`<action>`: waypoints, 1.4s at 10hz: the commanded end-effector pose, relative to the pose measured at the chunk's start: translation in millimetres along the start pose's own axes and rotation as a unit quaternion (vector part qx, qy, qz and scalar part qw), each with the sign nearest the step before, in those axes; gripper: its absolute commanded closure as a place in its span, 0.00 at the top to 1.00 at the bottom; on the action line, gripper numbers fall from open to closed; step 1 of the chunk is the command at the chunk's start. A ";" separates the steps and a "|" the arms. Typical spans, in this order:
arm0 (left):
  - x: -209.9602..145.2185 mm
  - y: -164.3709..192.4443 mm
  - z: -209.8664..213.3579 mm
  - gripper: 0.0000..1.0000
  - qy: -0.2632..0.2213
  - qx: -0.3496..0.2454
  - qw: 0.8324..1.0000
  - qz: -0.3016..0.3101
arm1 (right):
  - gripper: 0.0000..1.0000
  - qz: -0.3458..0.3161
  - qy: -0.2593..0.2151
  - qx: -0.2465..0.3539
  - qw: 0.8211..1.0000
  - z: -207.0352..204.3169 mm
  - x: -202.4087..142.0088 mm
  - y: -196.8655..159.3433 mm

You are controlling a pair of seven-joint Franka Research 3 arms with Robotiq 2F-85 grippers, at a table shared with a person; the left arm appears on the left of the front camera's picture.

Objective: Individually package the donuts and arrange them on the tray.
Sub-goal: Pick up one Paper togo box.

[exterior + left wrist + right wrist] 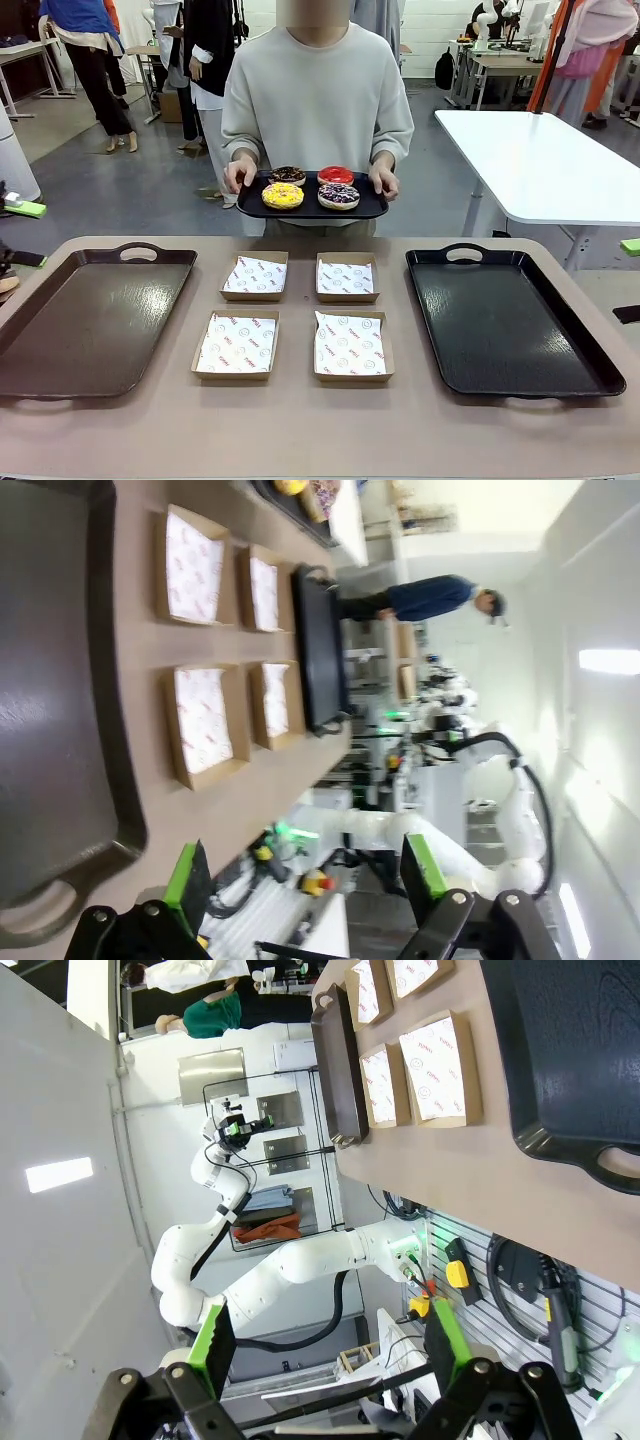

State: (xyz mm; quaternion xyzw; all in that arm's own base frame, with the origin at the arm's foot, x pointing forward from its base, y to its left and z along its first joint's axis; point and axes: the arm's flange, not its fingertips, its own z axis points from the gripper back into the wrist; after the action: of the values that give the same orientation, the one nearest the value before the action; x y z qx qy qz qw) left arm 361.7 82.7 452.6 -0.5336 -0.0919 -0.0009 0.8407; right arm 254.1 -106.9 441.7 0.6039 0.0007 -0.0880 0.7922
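Frontally, four iced ring donuts [283, 196] sat upper-centre on a hand-held black plastic tray [375, 209]; wrist views' lower edges showed the left gripper [305, 870] and right gripper [330, 1338] released.

Person [317, 90] holds small tray [372, 206], four donuts [283, 196] on it — four boxes [349, 347] on table [300, 430].

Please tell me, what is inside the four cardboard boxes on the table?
Each of the cardboard boxes holds a sheet of white printed paper. The donuts are not in them. The paper covers the box floors, so anything under it cannot be seen.
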 end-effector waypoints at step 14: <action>10.2 -74.4 -288.7 1.00 0.099 0.475 0.872 -0.064 | 1.00 -0.002 0.001 0.000 1.000 -0.2 0.3 -0.7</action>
State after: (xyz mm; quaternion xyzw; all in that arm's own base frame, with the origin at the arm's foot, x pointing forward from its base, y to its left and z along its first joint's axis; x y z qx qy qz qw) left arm 407.2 -198.5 409.5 -0.0785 -0.0215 -0.0821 0.9933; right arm 254.1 -106.9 441.6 0.6037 0.0008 -0.0881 0.7923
